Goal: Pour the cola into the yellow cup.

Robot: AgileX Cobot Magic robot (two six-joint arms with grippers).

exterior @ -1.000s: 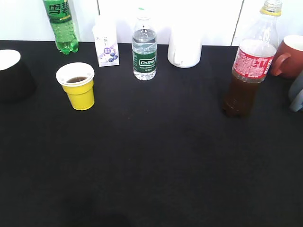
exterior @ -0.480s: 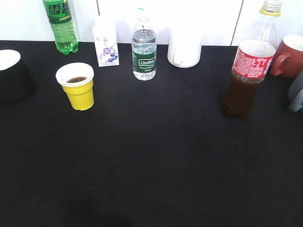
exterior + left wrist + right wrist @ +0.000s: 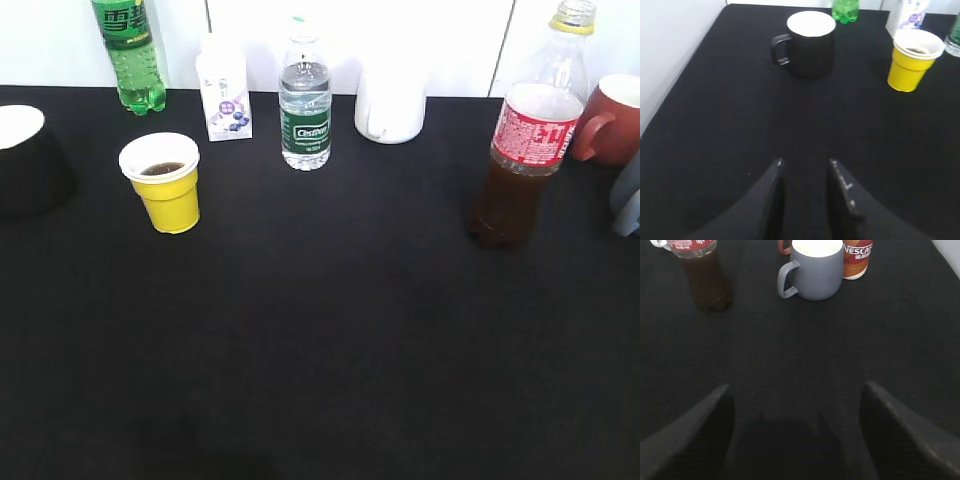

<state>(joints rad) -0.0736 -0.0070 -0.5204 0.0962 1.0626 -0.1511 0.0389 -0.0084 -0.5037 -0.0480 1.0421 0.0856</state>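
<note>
Black cloth covers the desk (image 3: pixel 330 330) with a white wall behind, and the cola (image 3: pixel 525 140) stands upright at the right side, cap off by the look of its open neck, roughly the lower half holding dark drink. Well apart from it, over on the left, sits the cup (image 3: pixel 165 185), upright, with a little dark liquid already showing in the bottom. Neither arm appears in the exterior view, so both are pulled back near the front edge. The right end effector (image 3: pixel 795 405) hovers well above the cloth with its fingers spread wide, nothing between them, the cola ahead and to its left, a grey mug (image 3: pixel 812 270) and a Nescafe can (image 3: pixel 857 257) straight ahead. The left end effector (image 3: pixel 807 172) sits above the cloth too, fingers close with only a narrow gap and nothing held, the cup ahead to its right and a black mug (image 3: pixel 807 37) nearer the middle. Now the risks: that bottle is tall, uncapped and top-light, so a glancing finger could tip it and send cola across the cloth. A squeeze too hard on soft plastic might push liquid up the neck. The paper cup is light; a nudge from the bottle mouth could knock it over, and the red mug (image 3: pixel 610 120) just behind the cola crowds the approach.
</note>
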